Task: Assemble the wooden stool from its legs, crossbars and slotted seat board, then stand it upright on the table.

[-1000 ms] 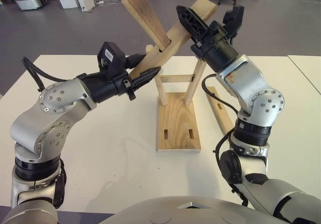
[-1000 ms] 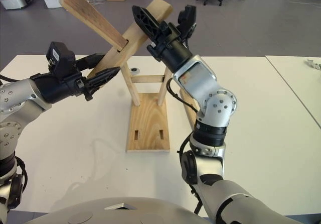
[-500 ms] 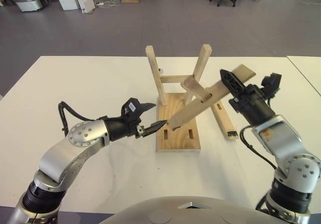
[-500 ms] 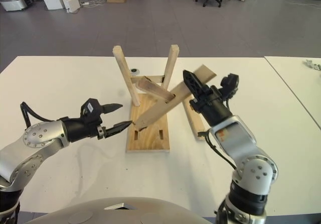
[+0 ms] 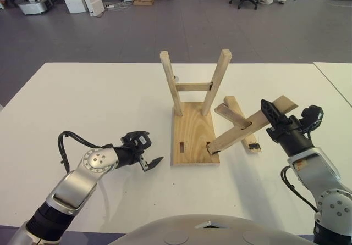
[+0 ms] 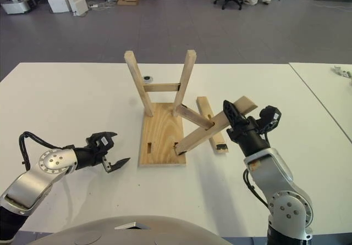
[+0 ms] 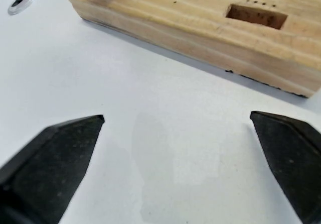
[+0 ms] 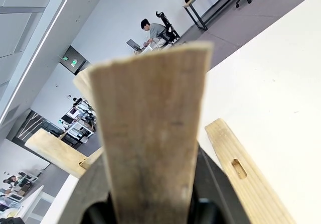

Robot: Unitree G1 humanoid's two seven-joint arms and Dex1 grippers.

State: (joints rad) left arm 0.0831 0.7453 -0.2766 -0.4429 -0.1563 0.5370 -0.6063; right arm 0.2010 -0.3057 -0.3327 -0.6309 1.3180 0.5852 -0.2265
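On a white desk (image 5: 99, 102), a pale slotted wooden seat board (image 5: 195, 132) lies flat, with two upright wooden legs (image 5: 169, 83) joined by a crossbar (image 5: 194, 86) standing at its far end. The right hand (image 5: 272, 118) pinches a tilted wooden leg (image 5: 234, 136) whose lower end touches the board's near right corner. The left hand (image 5: 149, 150) sits spread open near the board's near left corner.

The seat board (image 5: 193, 132) lies mid-tabletop (image 5: 99, 96). 2 legs (image 5: 169, 83) joined by a crossbar (image 5: 193, 86) stand on its far end. A loose leg (image 6: 205, 109) lies right of it. Above that, the right pincer (image 5: 275, 121) holds a slanted leg (image 5: 242, 132), whose lower end is at the board's near right corner. The left pincer (image 6: 119, 147) sits left of the board's near end.
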